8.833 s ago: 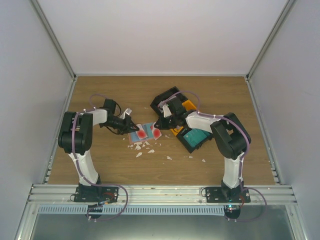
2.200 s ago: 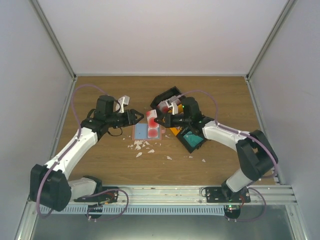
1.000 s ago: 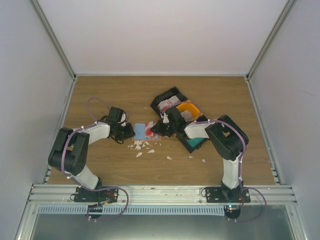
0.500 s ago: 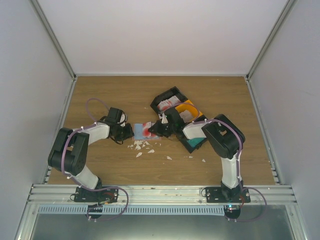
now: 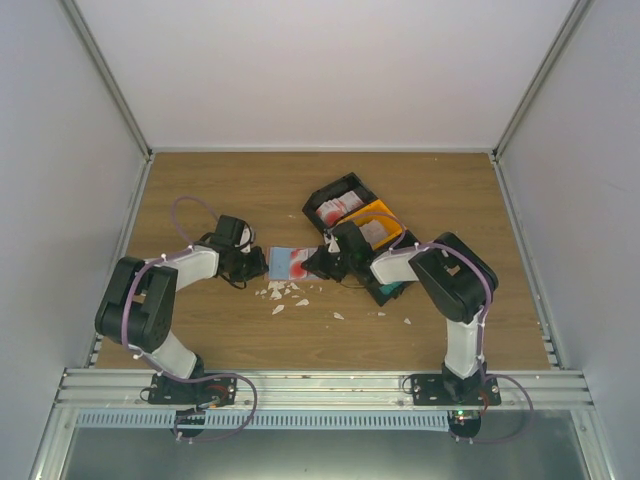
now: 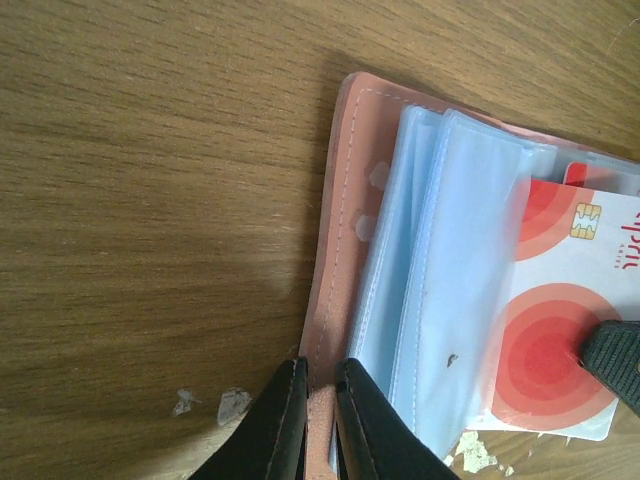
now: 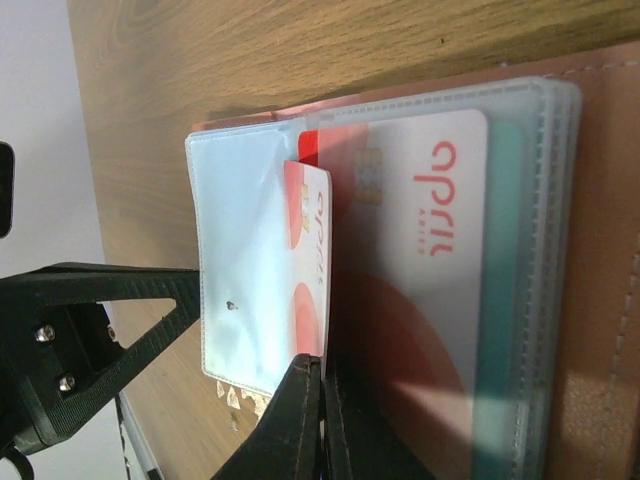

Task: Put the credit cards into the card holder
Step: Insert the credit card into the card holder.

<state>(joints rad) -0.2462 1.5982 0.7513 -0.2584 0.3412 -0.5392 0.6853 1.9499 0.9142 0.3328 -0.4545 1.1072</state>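
The card holder (image 5: 284,264) lies open on the table, salmon-pink outside with light blue pockets inside. My left gripper (image 5: 259,265) is shut on its left pink edge (image 6: 335,250), and its fingertips (image 6: 320,368) pinch the cover. My right gripper (image 5: 320,263) is shut on a red-and-white credit card (image 7: 312,240) whose far end sits under a translucent pocket sleeve (image 7: 245,280). A second red-and-white card (image 7: 420,250) lies in the holder beside it. The held card also shows in the left wrist view (image 6: 560,330). More credit cards sit in the bins.
A black bin (image 5: 338,203) holds red-and-white cards, an orange bin (image 5: 377,220) holds pale cards, and a black bin (image 5: 392,287) holds teal cards, all right of the holder. White torn scraps (image 5: 285,292) lie in front of the holder.
Both grippers came down from above the table to the holder. In the last second the right gripper shifted slightly right with the card at the holder. The left arm moved too.
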